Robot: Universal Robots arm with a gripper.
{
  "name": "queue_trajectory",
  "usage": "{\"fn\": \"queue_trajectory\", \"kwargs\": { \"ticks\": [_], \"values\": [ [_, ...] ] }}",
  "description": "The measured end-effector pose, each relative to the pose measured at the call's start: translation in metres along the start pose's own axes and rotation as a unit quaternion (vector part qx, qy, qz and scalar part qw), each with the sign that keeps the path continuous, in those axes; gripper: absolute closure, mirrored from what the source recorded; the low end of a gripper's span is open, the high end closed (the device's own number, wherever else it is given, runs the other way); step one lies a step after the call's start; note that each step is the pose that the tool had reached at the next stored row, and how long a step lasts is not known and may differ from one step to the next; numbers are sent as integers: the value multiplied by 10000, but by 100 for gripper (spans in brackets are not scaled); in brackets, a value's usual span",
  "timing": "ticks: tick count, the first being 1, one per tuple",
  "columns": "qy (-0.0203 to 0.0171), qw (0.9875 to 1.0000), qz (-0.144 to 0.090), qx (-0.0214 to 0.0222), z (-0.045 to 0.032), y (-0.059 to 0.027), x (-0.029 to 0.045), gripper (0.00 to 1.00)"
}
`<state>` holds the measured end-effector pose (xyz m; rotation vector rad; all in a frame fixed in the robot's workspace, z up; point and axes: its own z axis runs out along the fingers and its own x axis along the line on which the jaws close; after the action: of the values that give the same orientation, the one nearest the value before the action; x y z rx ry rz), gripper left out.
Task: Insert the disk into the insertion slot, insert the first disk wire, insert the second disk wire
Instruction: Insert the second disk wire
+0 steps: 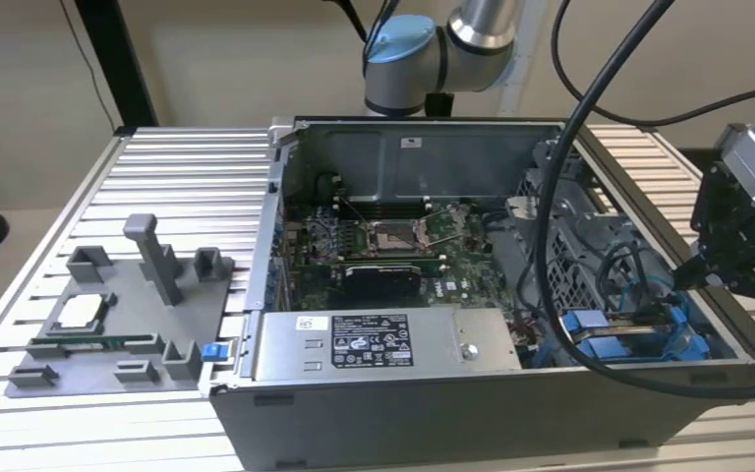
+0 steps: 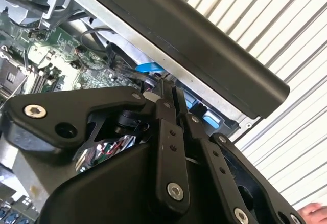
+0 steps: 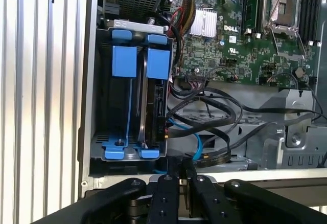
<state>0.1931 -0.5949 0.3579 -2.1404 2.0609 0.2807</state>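
**Inside the open grey metal computer case [image 1: 483,413]**

We saw the disk [image 3: 153,101] edge on in the first wrist view. It was a thin, dark rectangular slab of a hard drive standing upright, clipped in a bright blue plastic carrier frame. The frame had a broad blue tab at one end and a blue foot at the other. The disk sat inside the insertion slot [image 3: 102,116], a rectangular bay of dark grey sheet metal in a corner of the case.

Just beside it in the same bay stood a second blue plastic carrier [image 3: 124,60], of which we made out a thin blue rail between its two ends. A bundle of black cables [image 3: 236,115] and one blue cable [image 3: 197,143] looped close to the side of the disk that faced the green motherboard [image 3: 230,50]. We could not tell whether any of them was plugged in.

The black end effector [image 3: 180,172] was clenched, its two fingers drawn together, and we could not tell whether anything was pinched between them. Its tips were near the foot end of the disk, outside the bay and not touching it. In the exterior view it hung by the case wall at the exterior view's right, over the slatted aluminium surface [image 1: 181,167].
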Motion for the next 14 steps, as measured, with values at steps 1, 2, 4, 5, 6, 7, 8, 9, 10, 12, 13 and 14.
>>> {"fn": "queue_trajectory", "kwargs": {
  "ticks": [1,2,4,5,6,7,8,9,10,12,13,14],
  "values": [
    [0,10000,0,0,2,0,0,100],
    [0,10000,-1,0,4,0,1,100],
    [-1,10000,-1,0,8,0,2,100],
    [-1,10000,-1,0,7,0,2,100],
    [-2,10000,0,0,7,0,2,100],
    [-2,10000,-1,0,7,0,1,100],
    [-2,10000,-1,0,7,0,1,100],
    [-2,10000,-1,0,7,0,1,100],
    [-1,10000,-1,0,3,0,1,100],
    [-2,10000,-1,-1,-42,2,-10,100],
    [-3,10000,-1,-1,-84,7,-21,100],
    [-2,10000,0,-1,-123,14,-31,100]
  ]
}}
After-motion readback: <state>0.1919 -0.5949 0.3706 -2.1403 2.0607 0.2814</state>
